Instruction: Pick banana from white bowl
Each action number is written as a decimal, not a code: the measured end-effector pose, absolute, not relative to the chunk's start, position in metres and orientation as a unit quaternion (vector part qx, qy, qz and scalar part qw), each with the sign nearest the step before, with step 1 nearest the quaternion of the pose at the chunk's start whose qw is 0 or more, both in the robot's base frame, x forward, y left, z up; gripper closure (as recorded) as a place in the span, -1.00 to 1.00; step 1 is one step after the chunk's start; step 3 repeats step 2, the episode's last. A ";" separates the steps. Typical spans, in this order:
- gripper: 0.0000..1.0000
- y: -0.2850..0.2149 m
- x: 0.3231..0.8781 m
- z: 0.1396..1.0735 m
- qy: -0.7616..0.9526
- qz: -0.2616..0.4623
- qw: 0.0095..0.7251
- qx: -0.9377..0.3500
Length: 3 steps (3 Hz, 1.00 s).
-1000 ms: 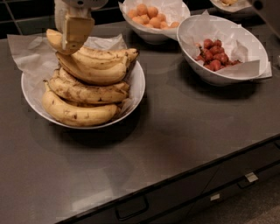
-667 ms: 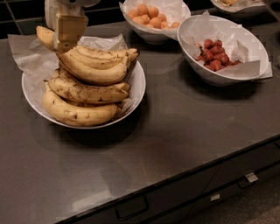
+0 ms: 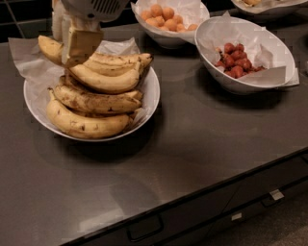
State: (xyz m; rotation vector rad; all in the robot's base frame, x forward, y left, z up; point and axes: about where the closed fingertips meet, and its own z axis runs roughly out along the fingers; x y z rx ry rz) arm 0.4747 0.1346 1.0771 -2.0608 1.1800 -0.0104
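Note:
The white bowl [image 3: 153, 91], wide and paper-lined, sits at the left of the dark counter and holds a pile of bananas. Above the pile is the banana [image 3: 108, 80], plump and yellow, with its left end sticking out over the bowl's back-left rim. My gripper [image 3: 70, 41] comes down from the top left. Its tan fingers [image 3: 83, 44] are closed on the left part of this banana, which is lifted off the pile. Heavily brown-streaked bananas [image 3: 96, 101] lie below it.
A white bowl of orange balls [image 3: 166, 19] stands at the back centre. A deeper white bowl with red fruits [image 3: 236, 60] stands at the right. Another dish [image 3: 269, 5] is at the top right. The counter's front edge has drawer handles [image 3: 144, 228] below.
My gripper has shifted a little to the left over the bowl's back-left side, and the top banana's left end has moved left with it. The other bananas have not moved.

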 end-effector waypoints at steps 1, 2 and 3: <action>1.00 0.129 0.466 1.066 0.463 0.019 0.379 -0.801; 1.00 0.124 0.455 1.062 0.468 0.026 0.388 -0.794; 1.00 0.124 0.455 1.062 0.468 0.026 0.388 -0.794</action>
